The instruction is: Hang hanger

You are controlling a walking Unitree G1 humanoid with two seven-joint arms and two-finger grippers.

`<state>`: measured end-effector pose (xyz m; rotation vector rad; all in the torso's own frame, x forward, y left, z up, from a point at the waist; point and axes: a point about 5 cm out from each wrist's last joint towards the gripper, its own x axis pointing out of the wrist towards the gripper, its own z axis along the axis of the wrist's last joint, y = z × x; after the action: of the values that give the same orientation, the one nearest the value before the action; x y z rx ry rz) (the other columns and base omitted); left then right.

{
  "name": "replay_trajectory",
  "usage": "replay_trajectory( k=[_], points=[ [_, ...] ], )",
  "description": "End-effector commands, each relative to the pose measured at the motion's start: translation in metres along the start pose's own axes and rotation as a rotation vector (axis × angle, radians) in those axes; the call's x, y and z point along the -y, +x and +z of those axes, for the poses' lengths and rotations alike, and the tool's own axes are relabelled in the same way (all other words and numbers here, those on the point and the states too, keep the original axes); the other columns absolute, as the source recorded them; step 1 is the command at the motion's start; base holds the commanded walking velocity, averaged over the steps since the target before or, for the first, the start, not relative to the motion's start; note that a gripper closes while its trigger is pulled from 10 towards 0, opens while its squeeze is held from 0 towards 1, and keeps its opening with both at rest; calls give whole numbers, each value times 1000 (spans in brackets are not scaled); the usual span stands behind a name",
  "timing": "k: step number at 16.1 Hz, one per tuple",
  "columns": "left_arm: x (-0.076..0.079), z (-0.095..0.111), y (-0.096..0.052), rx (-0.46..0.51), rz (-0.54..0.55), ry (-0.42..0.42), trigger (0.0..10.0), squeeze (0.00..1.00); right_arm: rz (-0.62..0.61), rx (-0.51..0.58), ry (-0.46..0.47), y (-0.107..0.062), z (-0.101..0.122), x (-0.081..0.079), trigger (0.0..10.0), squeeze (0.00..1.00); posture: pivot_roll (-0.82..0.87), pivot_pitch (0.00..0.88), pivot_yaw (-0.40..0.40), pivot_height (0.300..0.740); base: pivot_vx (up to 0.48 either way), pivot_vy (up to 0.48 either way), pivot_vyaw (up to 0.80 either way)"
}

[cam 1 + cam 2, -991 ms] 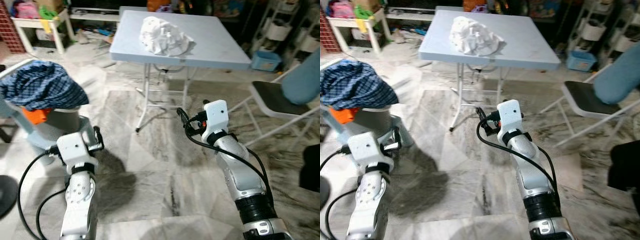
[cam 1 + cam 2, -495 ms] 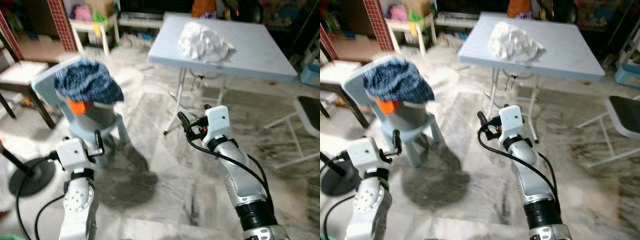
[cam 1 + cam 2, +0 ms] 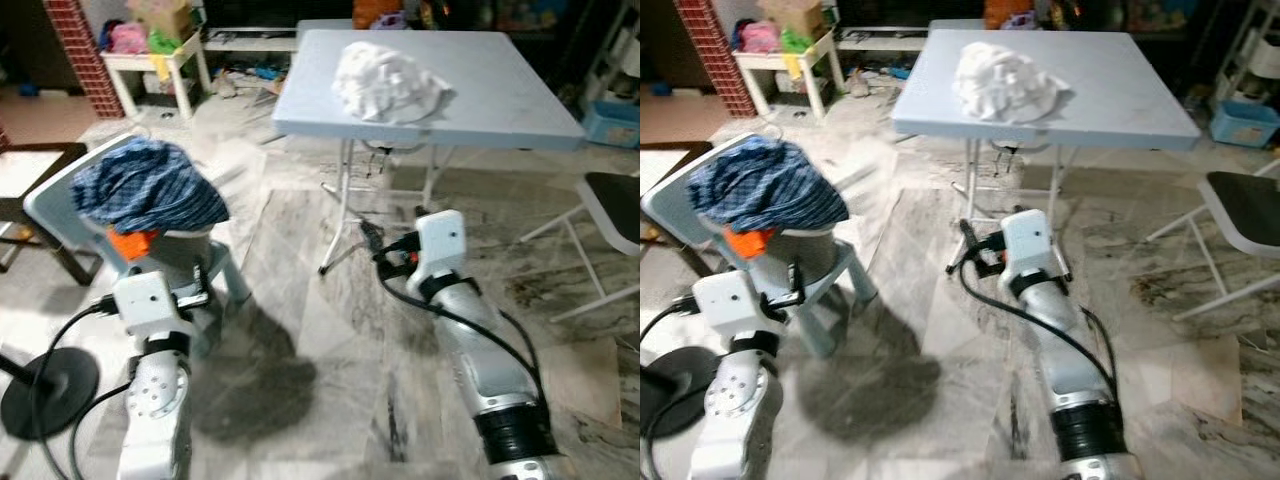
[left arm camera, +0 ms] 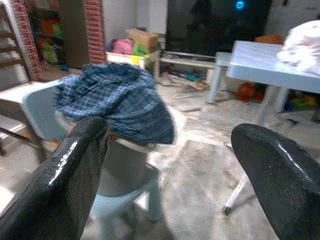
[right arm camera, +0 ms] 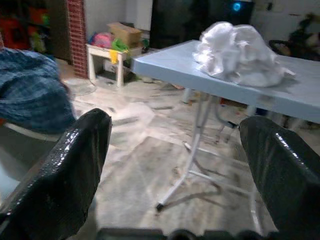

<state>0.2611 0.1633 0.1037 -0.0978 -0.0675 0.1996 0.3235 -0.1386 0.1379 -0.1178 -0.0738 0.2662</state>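
Observation:
A blue plaid garment [image 3: 140, 190] is heaped on a grey bin on the seat of a pale blue plastic chair [image 3: 215, 275] at my left, with something orange [image 3: 135, 243] under it. My left gripper [image 3: 197, 283] is held low right by that chair, open with nothing between its fingers [image 4: 75, 165]. Over the marble floor near the table's legs, my right gripper [image 3: 370, 240] is also open and holds nothing, its fingers [image 5: 75, 160] spread wide. A crumpled white cloth [image 3: 385, 80] lies on the light blue folding table [image 3: 500, 100] ahead.
A folding chair [image 3: 615, 205] with a dark seat stands at the right. A black round stand base [image 3: 45, 390] sits on the floor at my left. A small white table [image 3: 150, 65] with toys and a brick pillar [image 3: 75, 40] are at the back left.
The whole picture has shifted as the camera moved. The chair with the plaid garment now sits closer at my left. Both arms keep the same raised pose.

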Motion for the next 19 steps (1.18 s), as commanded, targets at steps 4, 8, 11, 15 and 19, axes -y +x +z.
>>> replay_trajectory(
  k=[4, 8, 11, 15, 19],
  points=[
    [-9, 2, 0, -3, 9, 29, 10000, 0, 23, 30, 13, 3, 8, -11, 10000, 0, -20, 0, 36, 740, 357, 321, 702],
    [-9, 3, -1, -5, 0, 58, 10000, 0, 20, 24, 22, 2, 7, -13, 10000, 0, -18, 0, 43, 740, 359, 319, 595],
    [-8, 3, 0, -14, -10, 38, 10000, 0, 6, 24, 45, 2, 8, -13, 10000, 0, -20, 0, 48, 740, 383, 200, 0],
    [-5, 2, 1, -25, -32, -9, 10000, 0, -15, 29, 59, 1, 8, -10, 10000, 0, -24, 0, 54, 740, 0, 0, 0],
    [-9, -1, 4, -73, 12, -30, 10000, 0, -21, 20, 61, 2, 7, -9, 10000, 0, -24, 0, 52, 740, 0, 0, 0]
  ],
)
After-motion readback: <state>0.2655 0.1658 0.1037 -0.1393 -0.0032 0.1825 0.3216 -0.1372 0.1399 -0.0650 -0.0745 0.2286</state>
